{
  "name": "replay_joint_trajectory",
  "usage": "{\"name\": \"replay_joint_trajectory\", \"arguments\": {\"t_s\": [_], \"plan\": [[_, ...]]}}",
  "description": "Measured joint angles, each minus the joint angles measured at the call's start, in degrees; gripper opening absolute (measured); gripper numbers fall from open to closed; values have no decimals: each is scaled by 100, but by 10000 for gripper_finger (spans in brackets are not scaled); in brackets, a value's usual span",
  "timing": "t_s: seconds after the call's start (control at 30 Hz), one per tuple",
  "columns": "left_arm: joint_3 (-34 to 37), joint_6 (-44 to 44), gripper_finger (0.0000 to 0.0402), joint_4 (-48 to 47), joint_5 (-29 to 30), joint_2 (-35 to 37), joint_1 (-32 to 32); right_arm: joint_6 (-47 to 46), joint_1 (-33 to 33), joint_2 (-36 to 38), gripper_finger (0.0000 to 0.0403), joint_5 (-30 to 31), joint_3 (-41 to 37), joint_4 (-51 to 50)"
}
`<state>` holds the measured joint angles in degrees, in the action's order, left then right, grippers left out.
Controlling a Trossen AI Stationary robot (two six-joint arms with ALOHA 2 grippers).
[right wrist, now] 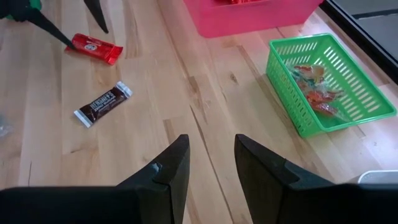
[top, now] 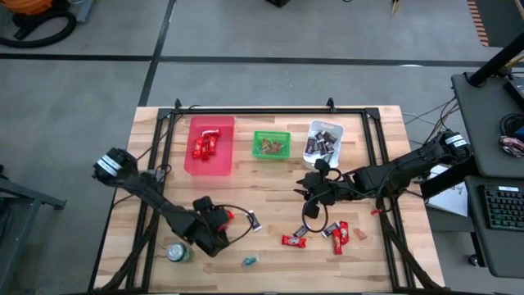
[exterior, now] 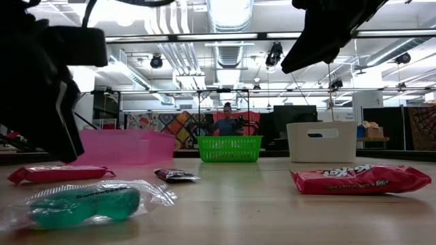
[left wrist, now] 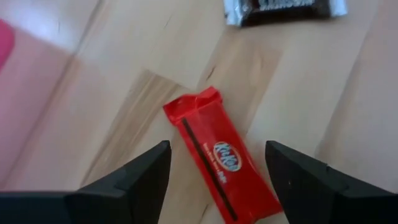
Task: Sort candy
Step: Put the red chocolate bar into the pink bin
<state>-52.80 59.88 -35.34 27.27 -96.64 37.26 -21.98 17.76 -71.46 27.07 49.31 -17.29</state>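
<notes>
Left tool (left wrist: 217, 165) straddles one red candy (left wrist: 222, 163); three bins (top: 210, 147).

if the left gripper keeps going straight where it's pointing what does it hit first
Most likely the red KitKat lying flat on the wood: the left gripper is open with that bar between its fingers. The dark Hershey's bar lies farther along; how far cannot be told.

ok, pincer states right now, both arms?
Left pincer: open, straddling a red candy bar, not gripping.
Right pincer: open, empty, above the table.
</notes>
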Motion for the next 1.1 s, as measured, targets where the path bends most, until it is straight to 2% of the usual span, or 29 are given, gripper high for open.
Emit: {"name": "replay_joint_trajectory", "arguments": {"t_s": [0.23,0.37,0.5,0.77,0.87,1.1], "plan": [[31,302,242,-44,-156,-229,9,-7,0,0,121,0,-7,3],[31,364,226,18,-256,-348,9,-11,0,0,121,0,-22,6],[18,382,188,84,-267,-454,15,-57,0,0,121,0,-33,7],[20,319,85,91,-292,-464,20,-59,0,2,121,0,-72,9],[22,299,71,86,-279,-422,17,-58,0,0,121,0,-83,10],[55,81,70,53,-418,-91,3,-55,0,2,121,0,-84,12]]}}
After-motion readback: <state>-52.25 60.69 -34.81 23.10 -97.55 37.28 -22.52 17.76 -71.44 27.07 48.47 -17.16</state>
